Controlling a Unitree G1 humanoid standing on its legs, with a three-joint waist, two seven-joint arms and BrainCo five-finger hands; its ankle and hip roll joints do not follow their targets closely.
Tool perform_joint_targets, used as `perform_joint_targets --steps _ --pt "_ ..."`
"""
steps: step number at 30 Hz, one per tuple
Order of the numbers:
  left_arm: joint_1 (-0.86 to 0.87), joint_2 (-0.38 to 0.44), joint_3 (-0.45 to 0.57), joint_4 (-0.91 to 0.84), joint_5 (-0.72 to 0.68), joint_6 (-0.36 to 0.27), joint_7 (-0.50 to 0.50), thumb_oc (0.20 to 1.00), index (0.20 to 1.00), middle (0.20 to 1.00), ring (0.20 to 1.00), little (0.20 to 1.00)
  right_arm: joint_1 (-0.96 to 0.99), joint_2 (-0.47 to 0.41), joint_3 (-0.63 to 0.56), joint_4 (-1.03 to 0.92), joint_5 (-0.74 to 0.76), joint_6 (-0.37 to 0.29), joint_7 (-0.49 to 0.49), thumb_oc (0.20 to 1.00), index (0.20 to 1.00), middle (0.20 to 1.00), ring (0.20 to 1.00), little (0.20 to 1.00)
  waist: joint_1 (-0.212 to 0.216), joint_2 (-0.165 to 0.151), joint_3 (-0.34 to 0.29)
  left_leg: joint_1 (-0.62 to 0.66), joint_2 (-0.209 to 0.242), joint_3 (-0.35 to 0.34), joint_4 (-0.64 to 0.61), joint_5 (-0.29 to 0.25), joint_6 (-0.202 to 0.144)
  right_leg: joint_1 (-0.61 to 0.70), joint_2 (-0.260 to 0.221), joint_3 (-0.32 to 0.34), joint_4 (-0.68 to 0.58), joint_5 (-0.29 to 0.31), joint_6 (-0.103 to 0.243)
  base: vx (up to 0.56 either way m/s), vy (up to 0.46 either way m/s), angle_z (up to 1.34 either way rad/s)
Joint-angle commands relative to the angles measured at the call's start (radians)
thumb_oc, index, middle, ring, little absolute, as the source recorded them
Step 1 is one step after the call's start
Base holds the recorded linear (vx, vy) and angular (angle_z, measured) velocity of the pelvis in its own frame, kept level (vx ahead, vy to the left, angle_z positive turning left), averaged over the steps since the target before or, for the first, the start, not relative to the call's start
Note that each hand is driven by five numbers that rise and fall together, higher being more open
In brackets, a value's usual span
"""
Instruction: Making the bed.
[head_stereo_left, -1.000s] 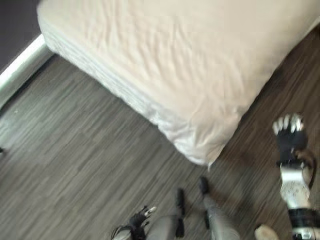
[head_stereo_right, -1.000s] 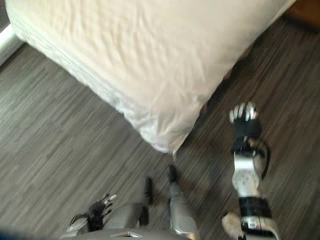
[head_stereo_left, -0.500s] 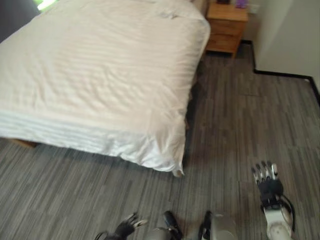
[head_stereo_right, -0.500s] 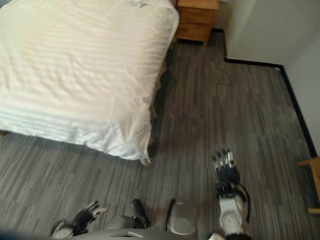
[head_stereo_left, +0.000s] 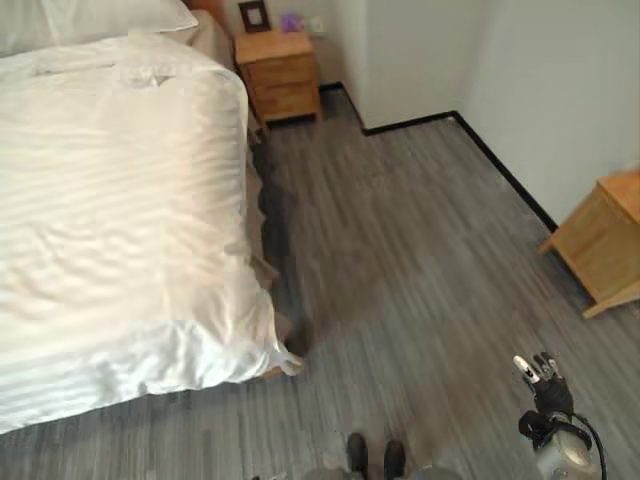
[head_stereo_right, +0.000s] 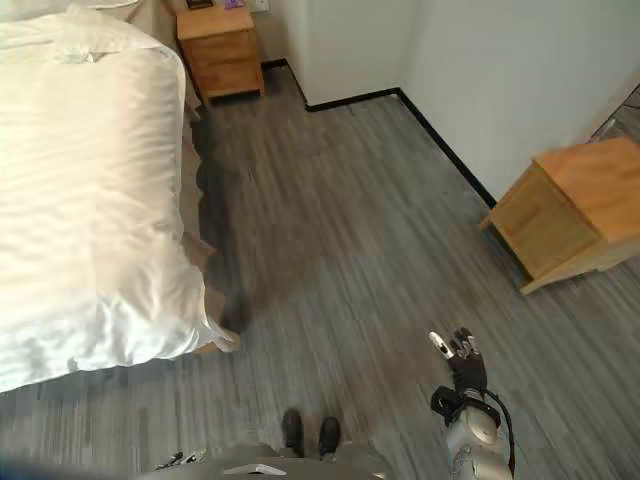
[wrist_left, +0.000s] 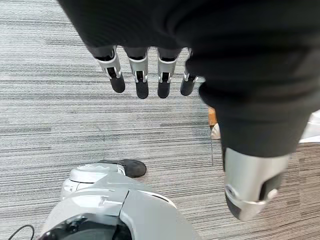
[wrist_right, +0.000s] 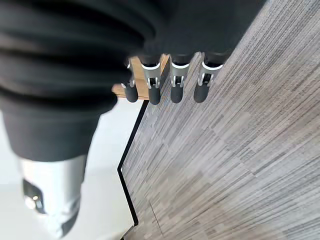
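The bed (head_stereo_left: 110, 200) lies at the left under a white striped duvet, whose corner (head_stereo_left: 283, 362) hangs down near the floor. A white pillow (head_stereo_left: 90, 20) rests at the head end. My right hand (head_stereo_left: 543, 380) hangs low at the lower right over the grey floor, far from the bed, with straight fingers (wrist_right: 175, 85) and nothing in it. In the left wrist view my left hand (wrist_left: 141, 80) also has straight fingers over bare floor and holds nothing.
A wooden nightstand (head_stereo_left: 280, 75) stands by the bed's head, with a small picture frame (head_stereo_left: 253, 15) and a purple item (head_stereo_left: 291, 22) on it. A second wooden cabinet (head_stereo_right: 570, 215) stands against the right wall. Grey plank floor (head_stereo_left: 400, 250) stretches between bed and walls.
The whole picture has swung from the bed's foot corner to its right side, so the camera turned. My right hand stays low at the right, now open.
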Motion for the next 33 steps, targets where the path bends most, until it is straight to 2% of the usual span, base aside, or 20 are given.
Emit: perform_joint_targets --steps 1,2,3,4,5,6,8,10,13,15,19,20,22,23,24,26,27,29,32,33 --pt "-0.103 0.034 0.029 0.148 0.161 0.0 0.147 1.0 1.0 1.0 1.0 1.0 -0.098 -0.064 -0.007 -0.14 -0.008 -0.121 -0.058 1.0 1.0 1.0 1.0 1.0 0.077 -0.086 0.021 -0.053 0.065 -0.002 0.199 -0.069 -0.057 0.1 -0.088 0.072 0.0 -0.05 0.081 -0.2 -0.108 -0.11" --pt "-0.107 0.031 0.023 0.151 0.165 -0.001 0.154 1.0 1.0 1.0 1.0 1.0 -0.097 -0.068 -0.012 -0.146 -0.008 -0.117 -0.056 1.0 1.0 1.0 1.0 1.0 0.08 -0.09 0.028 -0.054 0.054 -0.036 0.248 -0.093 -0.059 0.105 -0.09 0.073 -0.003 -0.048 0.077 -0.29 -0.129 -0.05" --pt "-0.114 0.027 0.022 0.146 0.159 -0.002 0.158 1.0 1.0 1.0 1.0 1.0 -0.093 -0.07 -0.034 -0.144 0.002 -0.119 -0.066 1.0 1.0 1.0 1.0 1.0 0.073 -0.094 0.029 -0.054 0.056 -0.02 0.307 -0.128 -0.055 0.109 -0.097 0.058 -0.006 -0.044 0.075 -0.22 -0.068 -0.01" --pt "-0.115 0.028 0.024 0.141 0.149 0.002 0.156 1.0 1.0 1.0 1.0 1.0 -0.085 -0.065 -0.046 -0.148 0.01 -0.119 -0.071 1.0 1.0 1.0 1.0 1.0 0.064 -0.095 0.019 -0.038 0.064 0.004 0.31 -0.141 -0.05 0.105 -0.098 0.05 0.0 -0.044 0.074 -0.15 0.0 0.05" --pt "-0.115 0.033 0.03 0.146 0.151 0.011 0.151 1.0 1.0 1.0 1.0 1.0 -0.067 -0.06 -0.061 -0.136 0.007 -0.105 -0.078 1.0 1.0 1.0 1.0 1.0 0.047 -0.086 -0.022 0.028 0.071 0.055 0.238 -0.147 -0.05 0.099 -0.087 0.036 0.007 -0.051 0.077 -0.09 0.056 0.24" --pt "-0.118 0.035 0.032 0.148 0.159 0.015 0.148 1.0 1.0 1.0 1.0 1.0 -0.066 -0.064 -0.066 -0.134 -0.01 -0.097 -0.09 1.0 1.0 1.0 1.0 1.0 0.042 -0.077 -0.042 0.062 0.065 0.057 0.158 -0.135 -0.05 0.094 -0.079 0.03 0.012 -0.053 0.082 -0.07 0.098 0.49" --pt "-0.123 0.037 0.021 0.138 0.172 0.014 0.154 1.0 1.0 1.0 1.0 1.0 -0.082 -0.079 -0.069 -0.142 -0.053 -0.087 -0.104 1.0 1.0 1.0 1.0 1.0 0.032 -0.065 -0.067 0.095 0.049 0.028 0.074 -0.112 -0.044 0.084 -0.079 0.015 0.033 -0.057 0.089 -0.08 0.131 0.58" --pt "-0.134 0.041 0.006 0.113 0.159 0.005 0.156 1.0 1.0 1.0 1.0 1.0 -0.121 -0.082 -0.061 -0.141 -0.063 -0.088 -0.113 1.0 1.0 1.0 1.0 1.0 0.038 -0.059 -0.08 0.111 0.039 0.011 0.056 -0.112 -0.035 0.085 -0.084 0.013 0.043 -0.057 0.092 -0.02 0.154 0.2" --pt "-0.16 0.037 -0.015 0.034 0.064 -0.014 0.134 1.0 1.0 1.0 1.0 1.0 -0.215 -0.086 0.008 -0.135 -0.07 -0.082 -0.104 1.0 1.0 1.0 1.0 1.0 0.062 -0.055 -0.083 0.127 0.024 -0.017 0.056 -0.118 -0.016 0.096 -0.103 -0.01 0.074 -0.067 0.098 0.01 0.175 0.1" --pt "-0.165 0.041 -0.038 0.044 0.075 -0.008 0.12 1.0 1.0 1.0 1.0 1.0 -0.27 -0.07 0.054 -0.15 -0.064 -0.084 -0.087 1.0 1.0 1.0 1.0 1.0 0.081 -0.054 -0.081 0.128 0.015 -0.034 0.071 -0.128 -0.007 0.106 -0.116 -0.028 0.087 -0.072 0.101 0.07 0.158 0.18" --pt "-0.156 0.049 -0.017 0.116 0.1 0.012 0.136 1.0 1.0 1.0 1.0 1.0 -0.338 -0.031 0.147 -0.199 -0.031 -0.09 -0.061 1.0 1.0 1.0 1.0 1.0 0.112 -0.053 -0.075 0.137 0.007 -0.048 0.057 -0.13 0.005 0.102 -0.128 -0.038 0.112 -0.077 0.11 0.09 0.105 0.24" --pt "-0.153 0.052 -0.004 0.124 0.1 0.013 0.137 1.0 1.0 1.0 1.0 1.0 -0.347 -0.033 0.164 -0.213 -0.034 -0.089 -0.054 1.0 1.0 1.0 1.0 1.0 0.117 -0.05 -0.071 0.139 0.009 -0.038 0.048 -0.129 0.008 0.081 -0.133 -0.035 0.142 -0.079 0.116 0.07 0.086 0.07" --pt "-0.143 0.06 0.009 0.119 0.105 0.016 0.134 1.0 1.0 1.0 1.0 1.0 -0.339 -0.04 0.17 -0.233 -0.047 -0.083 -0.045 1.0 1.0 1.0 1.0 1.0 0.121 -0.047 -0.049 0.14 0.01 -0.032 0.05 -0.134 0.022 0.005 -0.152 -0.025 0.312 -0.086 0.131 0.1 0.078 0.06" --pt "-0.146 0.076 0.007 0.115 0.117 0.018 0.132 1.0 1.0 1.0 1.0 1.0 -0.317 -0.049 0.156 -0.263 -0.059 -0.08 -0.041 1.0 1.0 1.0 1.0 1.0 0.101 -0.05 -0.01 0.144 0.006 -0.046 0.058 -0.141 0.033 -0.07 -0.163 0.019 0.467 -0.051 0.154 0.17 0.004 -0.03" --pt "-0.148 0.088 -0.005 0.109 0.13 0.019 0.129 1.0 1.0 1.0 1.0 1.0 -0.292 -0.054 0.132 -0.276 -0.079 -0.073 -0.046 1.0 1.0 1.0 1.0 1.0 0.086 -0.044 0.011 0.15 0.012 -0.05 0.042 -0.139 0.032 -0.13 -0.15 0.074 0.476 -0.053 0.147 0.2 -0.047 0.08" --pt "-0.161 0.096 -0.007 0.113 0.138 0.019 0.129 1.0 1.0 1.0 1.0 1.0 -0.266 -0.053 0.104 -0.28 -0.087 -0.075 -0.057 1.0 1.0 1.0 1.0 1.0 0.079 -0.021 0.022 0.163 0.041 -0.034 0.03 -0.143 0.019 -0.15 -0.162 0.085 0.384 -0.057 0.131 0.3 -0.15 0.24" --pt "-0.174 0.102 0.0 0.115 0.137 0.017 0.132 1.0 1.0 1.0 1.0 1.0 -0.243 -0.052 0.069 -0.276 -0.082 -0.079 -0.069 1.0 1.0 1.0 1.0 1.0 0.081 -0.012 0.026 0.178 0.065 -0.02 0.029 -0.156 0.0 -0.134 -0.18 0.079 0.159 0.009 0.134 0.44 -0.272 -0.04" --pt "-0.184 0.108 0.007 0.119 0.135 0.016 0.133 1.0 1.0 1.0 1.0 1.0 -0.239 -0.057 0.061 -0.274 -0.091 -0.075 -0.077 1.0 1.0 1.0 1.0 1.0 0.075 -0.018 0.024 0.209 0.08 -0.001 0.022 -0.167 -0.019 -0.137 -0.183 0.08 0.045 0.049 0.159 0.36 -0.253 -0.43" --pt "-0.184 0.11 0.012 0.098 0.123 0.009 0.137 1.0 1.0 1.0 1.0 1.0 -0.235 -0.059 0.056 -0.276 -0.102 -0.071 -0.08 1.0 1.0 1.0 1.0 1.0 0.071 -0.022 0.014 0.246 0.102 0.016 0.027 -0.183 -0.035 -0.135 -0.172 0.075 -0.016 0.075 0.176 0.5 -0.404 -0.46" --pt "-0.184 0.106 0.01 0.074 0.099 0.0 0.143 1.0 1.0 1.0 1.0 1.0 -0.224 -0.082 0.068 -0.281 -0.132 -0.066 -0.063 1.0 1.0 1.0 1.0 1.0 0.051 -0.027 0.003 0.247 0.159 0.012 0.159 -0.121 -0.064 -0.123 -0.136 0.104 0.073 0.051 0.142 0.75 -0.628 -0.22"
